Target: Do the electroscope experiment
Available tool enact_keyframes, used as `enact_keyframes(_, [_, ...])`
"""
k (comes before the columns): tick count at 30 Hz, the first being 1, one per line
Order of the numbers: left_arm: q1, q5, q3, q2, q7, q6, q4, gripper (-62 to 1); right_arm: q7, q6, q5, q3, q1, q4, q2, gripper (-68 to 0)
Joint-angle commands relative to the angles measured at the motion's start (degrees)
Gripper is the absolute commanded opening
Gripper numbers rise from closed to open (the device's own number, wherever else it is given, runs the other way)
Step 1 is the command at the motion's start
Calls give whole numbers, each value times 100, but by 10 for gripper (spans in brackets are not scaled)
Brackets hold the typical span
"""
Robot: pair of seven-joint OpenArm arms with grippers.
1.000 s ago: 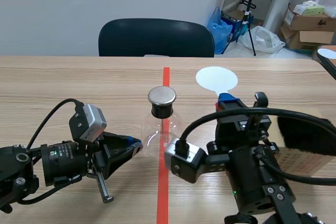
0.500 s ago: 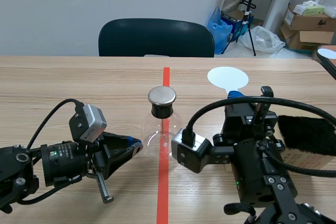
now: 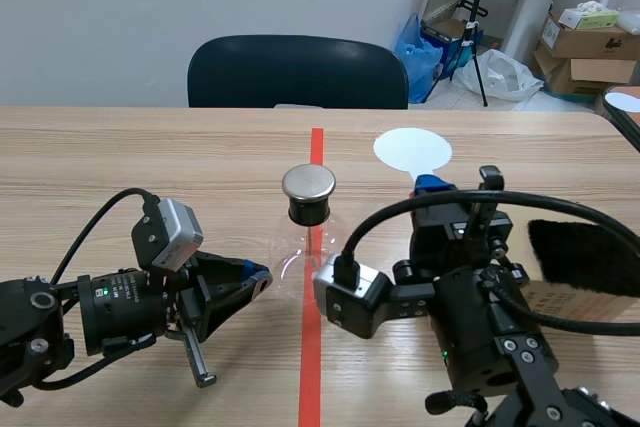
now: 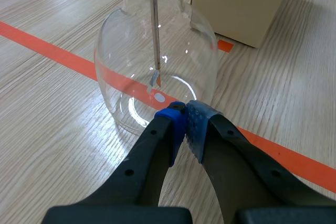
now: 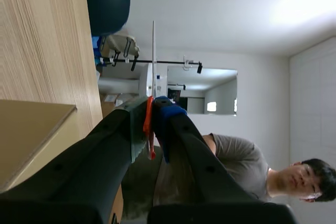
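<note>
Flask [image 3: 308,237] sits mid-tabletop [image 3: 120,157]. Left pincer [image 4: 185,116] is closed and empty, tips just beside the flask's base. Right pincer [image 5: 152,113] clamps a disc [image 3: 412,150] near the cap [image 3: 308,184], apart from it. Touching disc to cap likely remains.

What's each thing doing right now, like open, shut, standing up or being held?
Flask: upright, stoppered.
White paddle: held by its handle.
Left pincer: shut, empty, tips at the flask's base.
Right pincer: shut on the white paddle's handle.
</note>
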Motion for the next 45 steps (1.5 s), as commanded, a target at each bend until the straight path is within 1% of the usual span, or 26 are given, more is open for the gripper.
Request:
enact_keyframes(1, [0,-59,-48,-17,-66,-11,111,-581,118,-61,-48,52,101,22,61,-666])
enact_keyframes(13, [0,-59,-48,-20,-66,-11,111,-581,1550,-61,-70,52,101,22,61,-667])
enact_keyframes(16, [0,-59,-48,-20,-66,-11,111,-581,1834,-61,-70,52,101,22,61,-666])
enact_keyframes(19, [0,-59,-48,-20,-66,-11,111,-581,2015,-61,-70,52,101,22,61,-667])
enact_keyframes(45, [0,-59,-48,-20,-70,-11,111,-581,2076,-61,-70,52,101,22,61,-667])
